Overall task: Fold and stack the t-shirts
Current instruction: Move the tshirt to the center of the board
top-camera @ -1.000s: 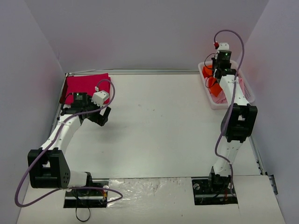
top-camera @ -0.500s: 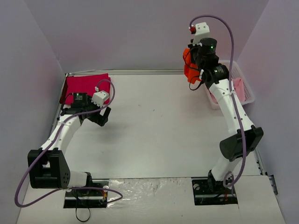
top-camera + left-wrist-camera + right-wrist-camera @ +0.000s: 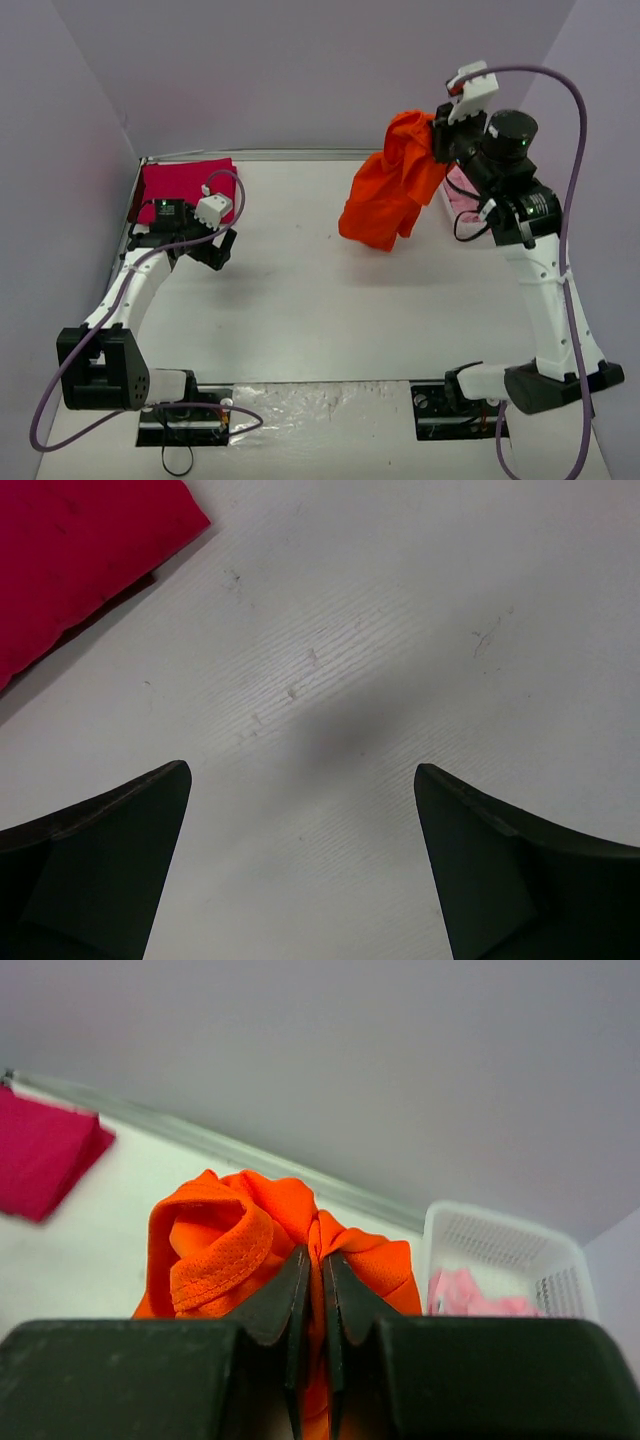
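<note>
My right gripper (image 3: 436,135) is shut on the bright orange t-shirt (image 3: 390,185) and holds it bunched in the air, hanging over the table's back right part. In the right wrist view the orange t-shirt (image 3: 215,1235) is pinched between the closed fingers (image 3: 290,1295). The magenta-red t-shirt (image 3: 182,185) lies folded at the back left corner; its edge shows in the left wrist view (image 3: 70,560). My left gripper (image 3: 222,250) is open and empty just in front of it, above the bare table. The pale pink t-shirt (image 3: 470,1295) lies in the basket.
The white lattice basket (image 3: 500,1240) stands at the back right, partly hidden behind my right arm in the top view (image 3: 462,200). Grey walls close in the table on three sides. A foil strip runs along the near edge (image 3: 320,400).
My right arm has lifted the orange t-shirt out of the basket and swung it left and toward the front; the shirt now hangs unfurled. The left arm has barely moved.
</note>
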